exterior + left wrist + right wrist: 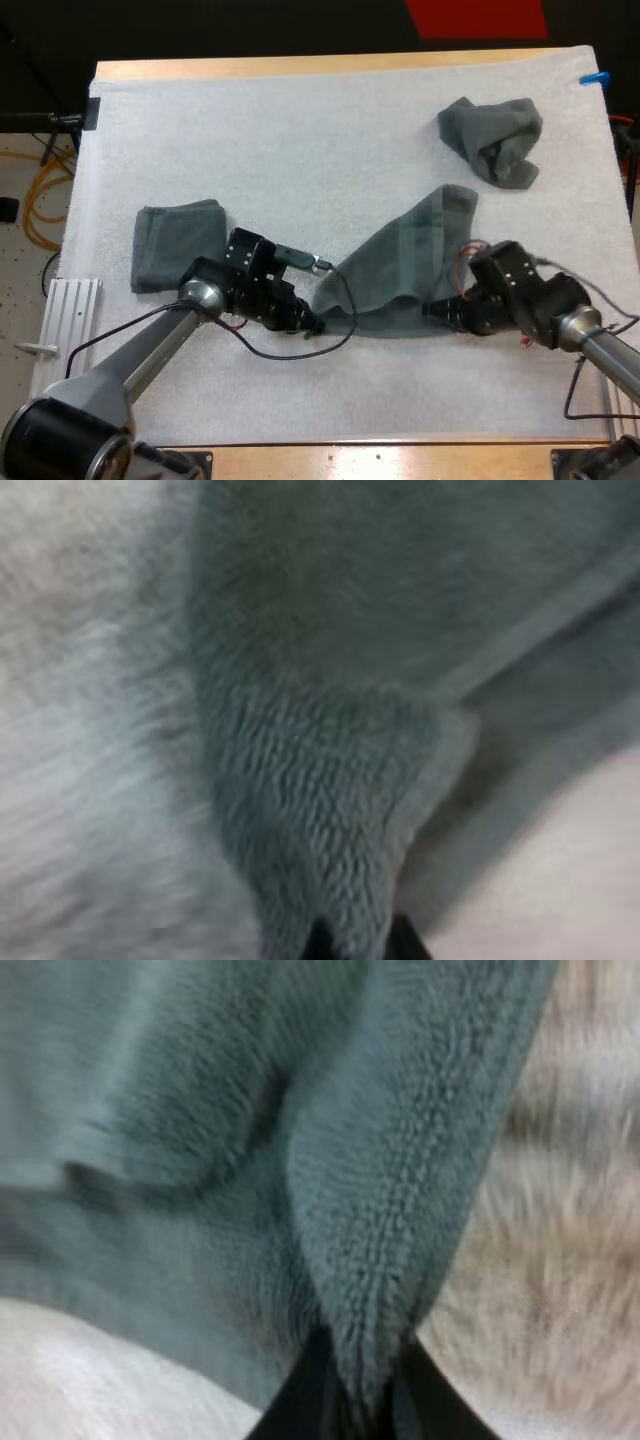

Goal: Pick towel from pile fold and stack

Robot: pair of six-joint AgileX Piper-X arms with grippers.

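Two clamped: left tool, right tool on spread towel; folded towel, crumpled towel nearby

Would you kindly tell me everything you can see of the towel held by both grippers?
The towel is dark grey-green terry with a stitched hem, lying rumpled on the white mat, one corner reaching toward the far side. The left gripper and right gripper each pinch a near corner, clamping it from both sides.

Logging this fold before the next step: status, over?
Both shut on towel: left gripper at one near corner, right gripper at the other. It lies partly spread on mat. Aside: folded towel, crumpled towel; nothing in the way.
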